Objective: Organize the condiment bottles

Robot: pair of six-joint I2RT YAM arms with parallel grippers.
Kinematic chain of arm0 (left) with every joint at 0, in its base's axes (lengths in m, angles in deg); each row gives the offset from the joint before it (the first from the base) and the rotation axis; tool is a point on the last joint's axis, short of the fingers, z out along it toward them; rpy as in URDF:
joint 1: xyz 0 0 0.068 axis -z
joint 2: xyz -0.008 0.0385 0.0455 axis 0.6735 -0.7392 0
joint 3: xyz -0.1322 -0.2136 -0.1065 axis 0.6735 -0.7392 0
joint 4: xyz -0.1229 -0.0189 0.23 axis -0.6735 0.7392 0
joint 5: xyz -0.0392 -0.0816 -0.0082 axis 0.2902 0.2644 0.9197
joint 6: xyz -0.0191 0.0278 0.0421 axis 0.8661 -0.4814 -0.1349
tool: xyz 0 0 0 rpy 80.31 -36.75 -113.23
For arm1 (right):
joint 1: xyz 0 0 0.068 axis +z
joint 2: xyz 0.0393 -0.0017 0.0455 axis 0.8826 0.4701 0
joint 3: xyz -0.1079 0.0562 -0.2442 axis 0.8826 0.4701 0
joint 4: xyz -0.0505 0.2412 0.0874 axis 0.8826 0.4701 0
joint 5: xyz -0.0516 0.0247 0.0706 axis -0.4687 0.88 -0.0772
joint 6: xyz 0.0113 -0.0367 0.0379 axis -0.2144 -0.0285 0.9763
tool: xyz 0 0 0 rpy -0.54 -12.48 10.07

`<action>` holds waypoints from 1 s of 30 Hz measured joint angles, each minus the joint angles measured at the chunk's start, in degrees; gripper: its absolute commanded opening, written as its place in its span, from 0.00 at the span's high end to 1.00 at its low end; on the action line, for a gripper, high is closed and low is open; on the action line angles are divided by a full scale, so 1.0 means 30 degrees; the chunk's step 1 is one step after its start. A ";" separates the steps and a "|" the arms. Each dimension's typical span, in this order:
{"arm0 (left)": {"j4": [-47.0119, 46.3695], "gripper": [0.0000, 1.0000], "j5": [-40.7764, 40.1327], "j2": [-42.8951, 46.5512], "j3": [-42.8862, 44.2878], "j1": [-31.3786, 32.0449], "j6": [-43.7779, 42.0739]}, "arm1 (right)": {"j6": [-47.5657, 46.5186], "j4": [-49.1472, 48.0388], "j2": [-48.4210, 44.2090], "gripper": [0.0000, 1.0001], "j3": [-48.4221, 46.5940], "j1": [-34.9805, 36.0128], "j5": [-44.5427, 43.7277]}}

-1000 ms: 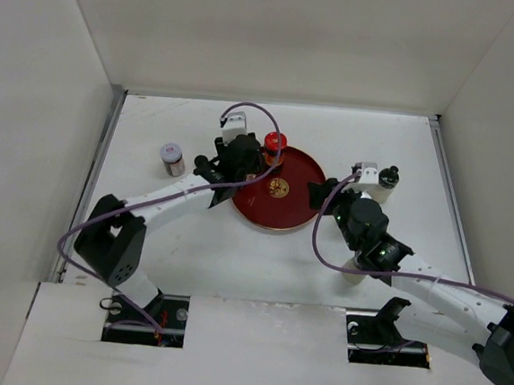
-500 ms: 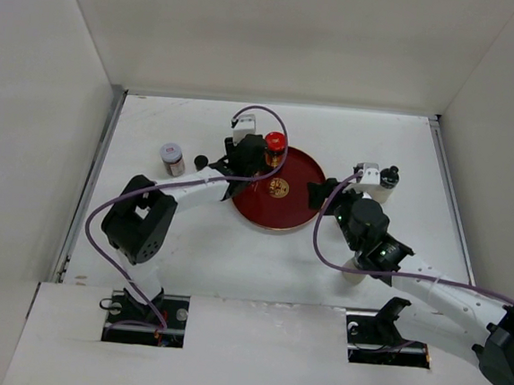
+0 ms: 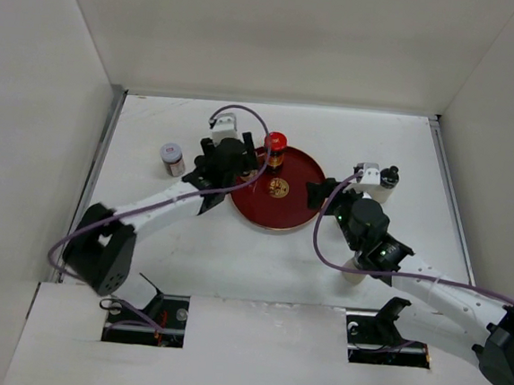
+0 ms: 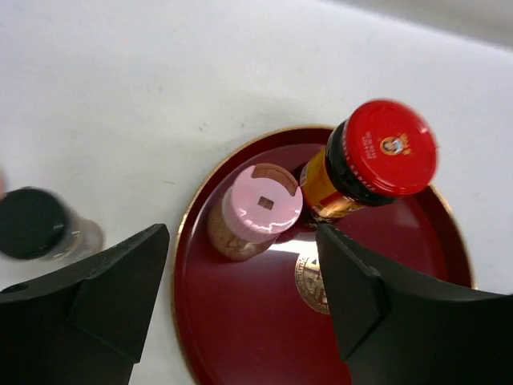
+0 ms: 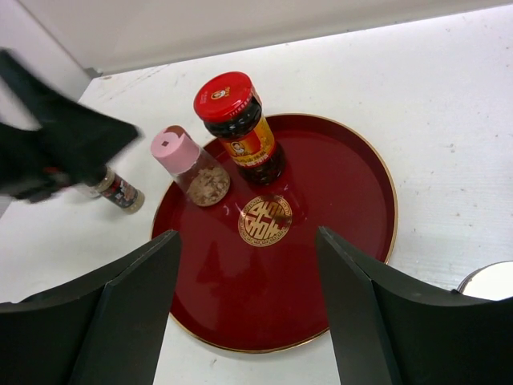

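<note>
pink shaker (image 4: 260, 204) stands on the tray (image 4: 240, 337) beside the red jar (image 4: 385, 148); placing looks done. our left gripper (image 4: 242, 230) hangs spread and empty, right gripper (image 5: 247, 234) too. next we fetch the black-capped bottle (image 4: 32, 223) beside the tray.

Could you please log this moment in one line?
left pincer: open near pink-capped shaker | right pincer: open, empty | on red tray: shaker, red-capped jar

A round red tray (image 3: 302, 171) with a thin gold rim lies flat near the middle of the white table (image 3: 234, 249). A gold emblem (image 3: 279, 188) marks its centre. Plain white walls (image 3: 279, 41) enclose the table at nine, twelve and three o'clock.
</note>
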 measured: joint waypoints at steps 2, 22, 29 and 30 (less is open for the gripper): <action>-0.0044 0.29 -0.0022 0.2382 -0.1107 -0.0328 0.0029 | 0.0000 0.0000 0.0000 0.26 0.0000 0.0000 0.0000; 0.1260 0.34 0.1399 0.1953 -0.3016 -0.5180 0.0852 | -0.0007 -0.0095 0.1275 0.15 -0.0007 0.0022 0.0240; 0.0852 0.48 0.1523 0.0306 -0.2579 -0.5595 0.0860 | -0.0015 -0.0124 0.1501 0.15 -0.0007 0.0022 0.0386; 0.0838 0.52 0.1523 0.0146 -0.2535 -0.5617 0.0860 | -0.0015 -0.0131 0.1501 0.15 -0.0007 0.0022 0.0379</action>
